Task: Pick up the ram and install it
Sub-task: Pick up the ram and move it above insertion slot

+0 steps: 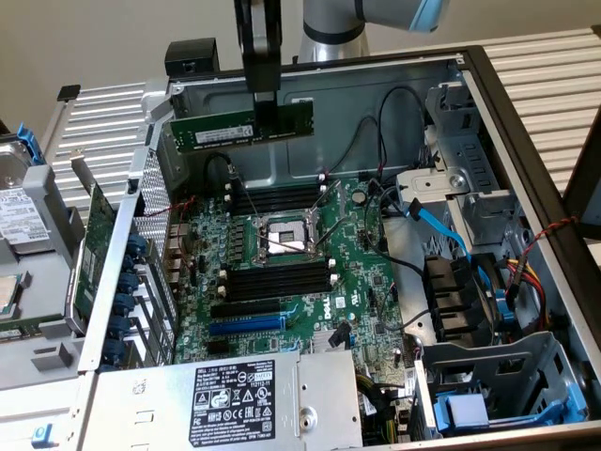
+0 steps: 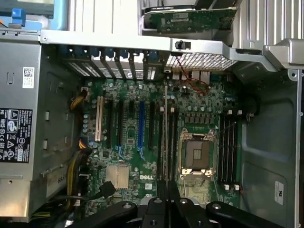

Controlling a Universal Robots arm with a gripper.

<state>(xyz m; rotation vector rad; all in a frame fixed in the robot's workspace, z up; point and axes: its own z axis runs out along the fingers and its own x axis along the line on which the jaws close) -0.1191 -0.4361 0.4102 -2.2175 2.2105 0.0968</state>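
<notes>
The gripper (image 1: 268, 125) hangs over the open computer case (image 1: 357, 103). Its fingers (image 1: 267, 105) are clamped on the ram (image 1: 218, 132), more toward the end on the exterior view's right. The ram is in the air, with its long side level. Below it lies the motherboard (image 1: 366, 282), with black memory slots (image 1: 277, 199) on both sides of the CPU socket (image 1: 286, 237).

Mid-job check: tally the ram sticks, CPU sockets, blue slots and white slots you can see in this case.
ram: 1, gripped by the hand
CPU socket: 1
blue slot: 1
white slot: 1
Total: 4
</notes>
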